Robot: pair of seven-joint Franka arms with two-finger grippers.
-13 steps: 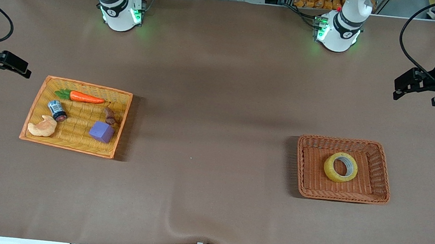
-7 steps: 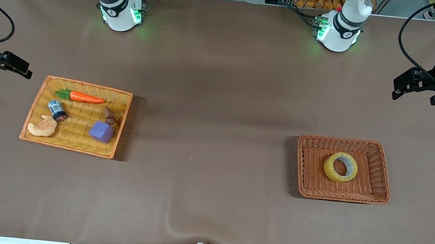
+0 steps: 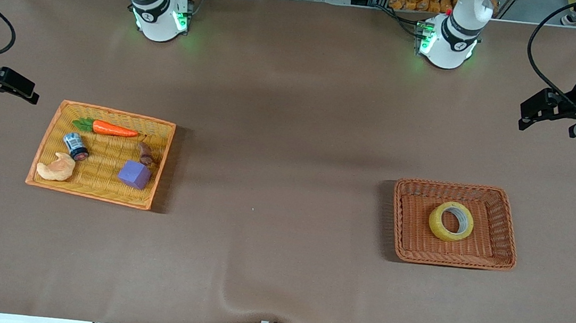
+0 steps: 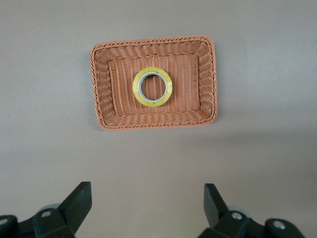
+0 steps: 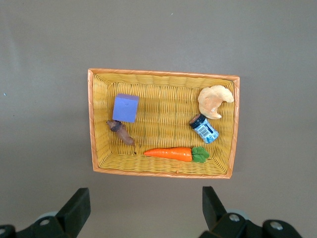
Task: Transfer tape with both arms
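The tape [image 3: 451, 221] lies flat, hole up, in the middle of the brown basket [image 3: 506, 230] toward my left arm's end of the worktop [image 3: 291, 130]. As a ring it has no long axis, so any line across it serves my fingers alike. My left gripper [image 3: 531, 110] hangs up in the air over bare worktop at that same end, its jaws spread wide on nothing; from it the tape sits off to one side and well below, and in my left wrist view the whole basket [image 4: 153, 121] and tape [image 4: 152, 87] show ahead of the fingers. My right gripper [image 3: 25, 94] waits wide apart and empty, high beside the yellow tray [image 3: 102, 195] of toys, well apart from the tape. So my left arm is much the nearer. Tape resting in this basket fits either a pickup to come or a delivery made.
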